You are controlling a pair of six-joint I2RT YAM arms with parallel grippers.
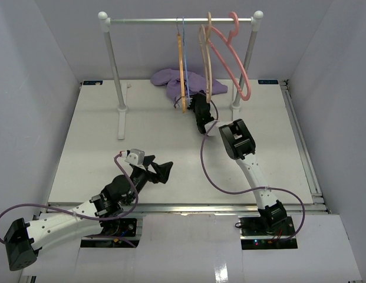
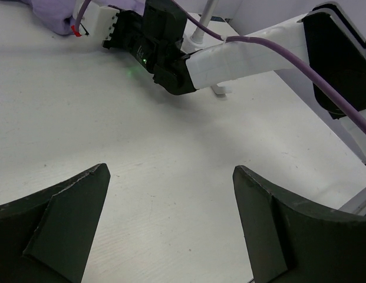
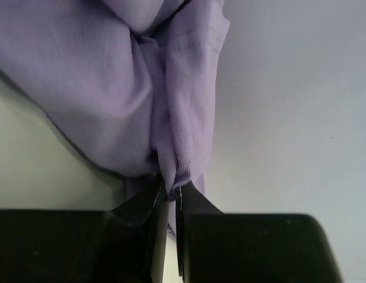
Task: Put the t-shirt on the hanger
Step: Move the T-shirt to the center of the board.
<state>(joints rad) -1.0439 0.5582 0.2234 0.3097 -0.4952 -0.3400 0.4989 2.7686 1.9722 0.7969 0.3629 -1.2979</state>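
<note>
The lavender t-shirt (image 1: 174,81) lies crumpled on the table at the back, under the rail. My right gripper (image 1: 197,101) reaches to its near edge and is shut on a ribbed fold of the t-shirt (image 3: 171,171), which takes up the upper left of the right wrist view. The pink hanger (image 1: 236,68) hangs from the right end of the rail, tilted. My left gripper (image 1: 166,171) is open and empty, well above the bare table near the front; in the left wrist view its two fingers (image 2: 65,206) stand wide apart, with the t-shirt (image 2: 50,15) at the top left.
A white garment rack (image 1: 118,76) with a metal rail stands at the back. Tan wooden hangers (image 1: 205,56) and a thin blue wire hanger (image 1: 183,53) hang mid-rail. The right arm (image 2: 241,56) crosses the left wrist view. Grey walls enclose the table.
</note>
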